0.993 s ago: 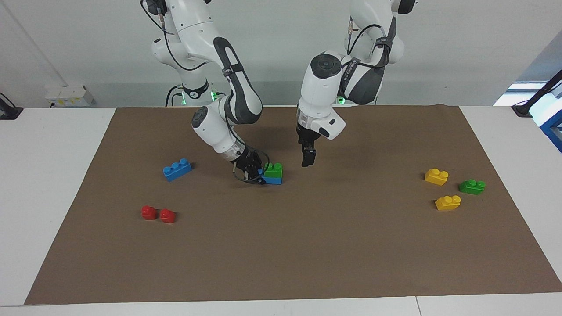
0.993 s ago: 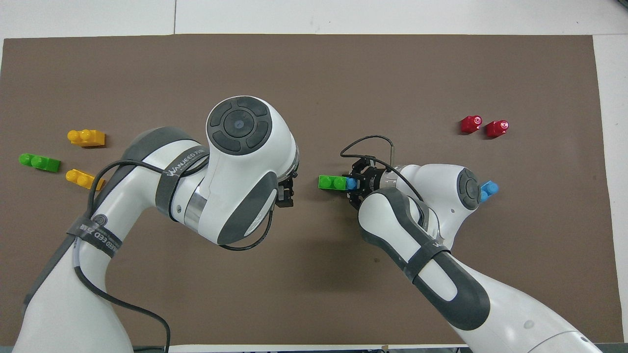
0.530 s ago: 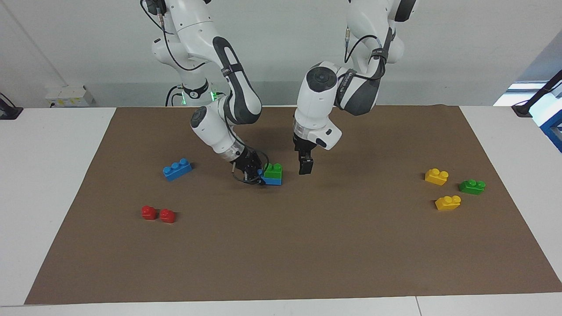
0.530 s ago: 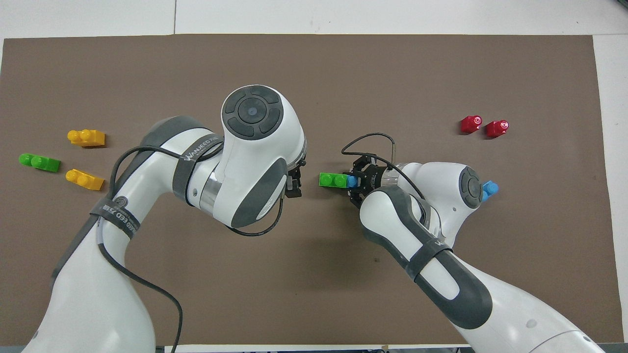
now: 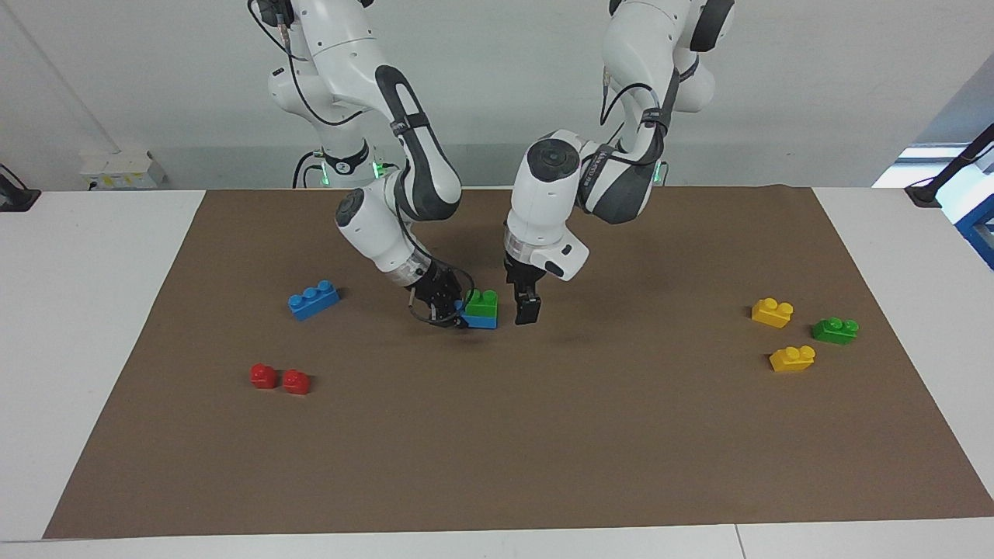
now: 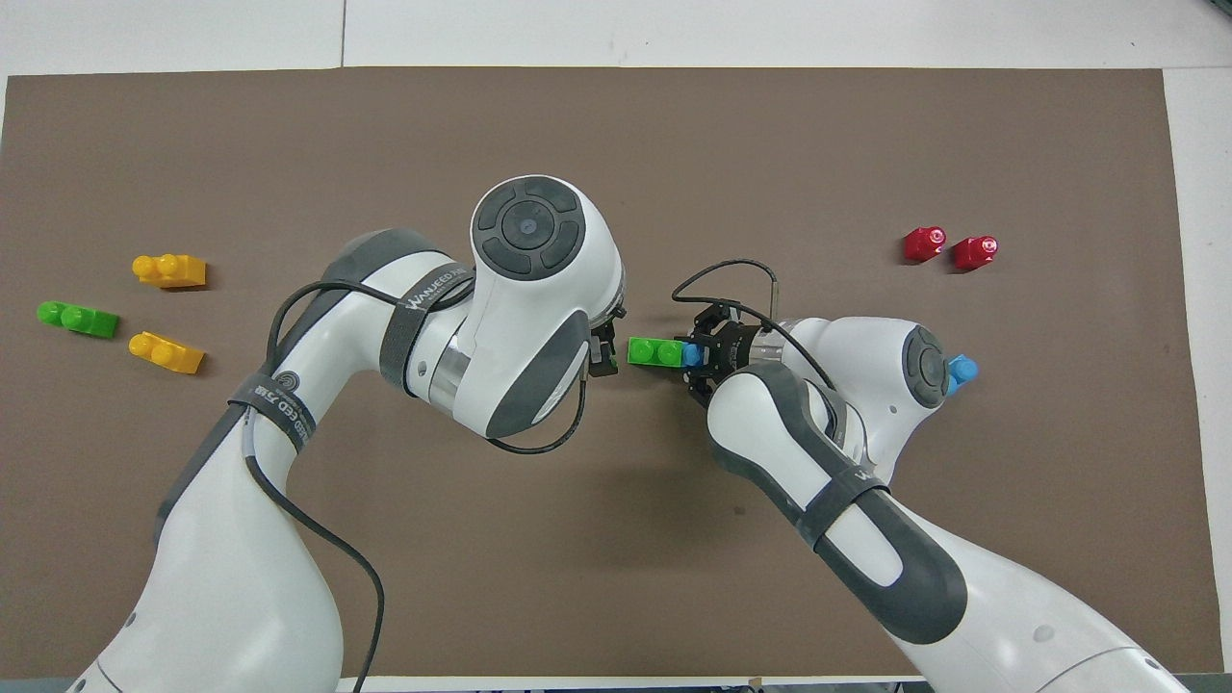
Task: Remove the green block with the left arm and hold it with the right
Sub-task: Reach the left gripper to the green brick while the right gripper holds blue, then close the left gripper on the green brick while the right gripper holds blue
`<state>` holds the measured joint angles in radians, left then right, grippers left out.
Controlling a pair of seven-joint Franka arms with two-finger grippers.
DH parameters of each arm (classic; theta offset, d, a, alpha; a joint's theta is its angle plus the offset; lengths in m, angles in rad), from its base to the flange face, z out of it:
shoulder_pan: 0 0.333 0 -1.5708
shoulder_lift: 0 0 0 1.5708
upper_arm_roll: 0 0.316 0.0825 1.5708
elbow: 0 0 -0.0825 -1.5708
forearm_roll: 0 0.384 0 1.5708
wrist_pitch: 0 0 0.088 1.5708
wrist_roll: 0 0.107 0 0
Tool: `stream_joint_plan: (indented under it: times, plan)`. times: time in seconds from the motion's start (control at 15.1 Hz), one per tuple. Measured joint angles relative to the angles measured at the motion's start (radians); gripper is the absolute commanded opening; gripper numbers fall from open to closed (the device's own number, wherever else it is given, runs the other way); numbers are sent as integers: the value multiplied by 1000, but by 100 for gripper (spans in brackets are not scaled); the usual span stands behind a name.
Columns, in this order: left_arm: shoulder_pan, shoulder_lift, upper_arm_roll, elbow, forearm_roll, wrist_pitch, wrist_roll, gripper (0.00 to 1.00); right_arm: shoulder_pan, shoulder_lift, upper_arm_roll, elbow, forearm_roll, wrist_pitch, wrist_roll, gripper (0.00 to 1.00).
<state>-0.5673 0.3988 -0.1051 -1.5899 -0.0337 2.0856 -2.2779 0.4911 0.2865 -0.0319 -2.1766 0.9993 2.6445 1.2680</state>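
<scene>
The green block sits stacked on a blue brick in the middle of the brown mat. My right gripper lies low and slanted at the stack's end toward the right arm, shut on the blue brick's end. My left gripper points straight down well above the mat, close beside the green block on the left arm's end. It is open and holds nothing. Its wrist hides most of it in the overhead view.
A loose blue brick and two red pieces lie toward the right arm's end. Two yellow bricks and a darker green brick lie toward the left arm's end. The brown mat covers the table.
My left gripper has come down and moved sideways toward the green block, closing part of the gap. The right gripper and the stack have stayed put.
</scene>
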Motion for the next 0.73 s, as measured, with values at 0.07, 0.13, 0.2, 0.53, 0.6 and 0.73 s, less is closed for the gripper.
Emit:
stream_joint_plan:
  times: [0.07, 0.13, 0.2, 0.53, 0.6, 0.73]
  plan:
    - [-10, 1, -1, 0, 9, 9, -18, 100, 0, 0, 0, 0, 0, 0, 0, 0]
    - [-23, 3, 0, 0, 24, 20, -44, 100, 0, 0, 0, 0, 0, 0, 0, 0]
    - [-38, 5, -1, 0, 42, 31, -70, 100, 0, 0, 0, 0, 0, 0, 0, 0]
    - [-80, 16, 0, -13, 75, 55, -111, 100, 0, 0, 0, 0, 0, 0, 0, 0]
    - [-86, 21, 0, -17, 79, 56, -119, 100, 0, 0, 0, 0, 0, 0, 0, 0]
    - [-96, 37, 0, -22, 111, 71, -154, 100, 0, 0, -1, 1, 0, 0, 0, 0]
